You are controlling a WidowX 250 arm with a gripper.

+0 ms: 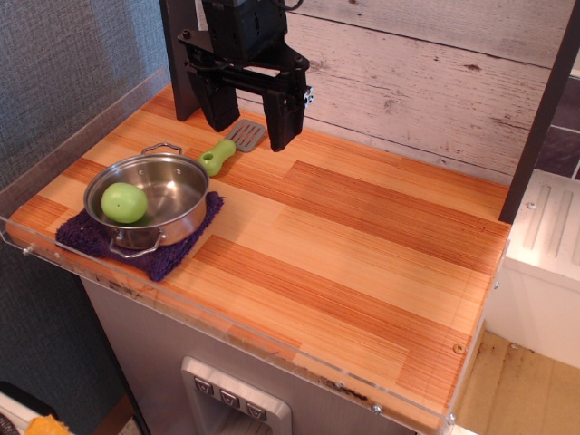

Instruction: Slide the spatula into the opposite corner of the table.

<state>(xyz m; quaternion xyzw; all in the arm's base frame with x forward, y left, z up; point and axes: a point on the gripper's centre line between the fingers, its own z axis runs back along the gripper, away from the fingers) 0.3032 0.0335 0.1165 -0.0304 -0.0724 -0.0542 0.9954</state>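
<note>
The spatula lies flat near the far left corner of the table. Its grey slotted head points to the back and its lime-green handle points toward the front left. My black gripper hangs over the spatula's head with its two fingers spread wide, one on each side of the head. The fingers are open and hold nothing. I cannot tell whether the fingertips touch the table.
A steel pot with a green apple inside sits on a purple cloth at the left edge, just in front of the spatula's handle. A clear acrylic rim edges the table. A black post stands at the right.
</note>
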